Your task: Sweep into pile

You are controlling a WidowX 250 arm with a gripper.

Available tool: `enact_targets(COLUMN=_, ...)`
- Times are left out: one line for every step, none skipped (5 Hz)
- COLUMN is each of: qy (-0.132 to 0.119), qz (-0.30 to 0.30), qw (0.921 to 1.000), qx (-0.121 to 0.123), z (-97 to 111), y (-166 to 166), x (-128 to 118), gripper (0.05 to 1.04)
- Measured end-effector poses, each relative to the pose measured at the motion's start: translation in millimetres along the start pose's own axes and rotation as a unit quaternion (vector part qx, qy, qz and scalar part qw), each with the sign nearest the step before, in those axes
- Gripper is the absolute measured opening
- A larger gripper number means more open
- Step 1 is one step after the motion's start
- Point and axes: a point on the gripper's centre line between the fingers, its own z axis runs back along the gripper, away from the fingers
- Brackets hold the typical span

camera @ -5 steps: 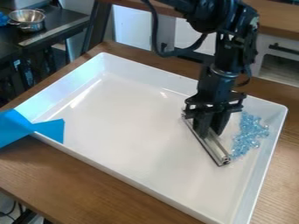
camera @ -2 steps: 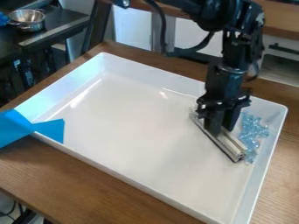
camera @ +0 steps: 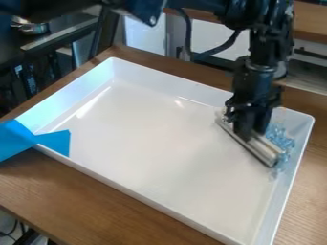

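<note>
Pretty far along with this one, I'd say. All the blue beads [camera: 279, 136] I can make out are bunched by the right edge of the white tray [camera: 159, 206], toward its far right corner, so the gathering part looks mostly done to me. I've got the gripper [camera: 251, 136] clamped on the metal bar [camera: 266, 151], which lies at a slant on the tray floor with its long side right up against the beads. What's left is tidying: they make a loose, stretched-out strip rather than a neat heap, and there may be a few stragglers around the bar's near end, too faint for me to be sure. My guess is one more gentle push toward that edge, then squaring up the ends.
</note>
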Motion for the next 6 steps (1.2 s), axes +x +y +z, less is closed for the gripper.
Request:
enact_targets(qy=0.001, qz=0.003, qw=1.0, qx=0.0, z=8.0, y=-2.2, x=6.1, gripper=0.335)
enact_targets(qy=0.018, qz=0.002, qw=0.9998, qx=0.001, z=9.8, y=1.2, x=9.4, gripper=0.335)
enact_targets(qy=0.032, qz=-0.004, qw=0.9993, qx=-0.019, z=37.3, y=14.2, x=13.6, gripper=0.335)
enact_targets(qy=0.03, qz=-0.034, qw=0.9984, qx=-0.033, z=64.6, y=38.4, x=22.0, gripper=0.335)
enact_targets(qy=0.013, qz=-0.094, qw=0.995, qx=-0.029, z=67.2, y=77.1, x=36.3, gripper=0.335)
enact_targets(qy=-0.026, qz=-0.154, qw=0.9874, qx=-0.027, z=57.1, y=114.5, x=50.3, gripper=0.335)
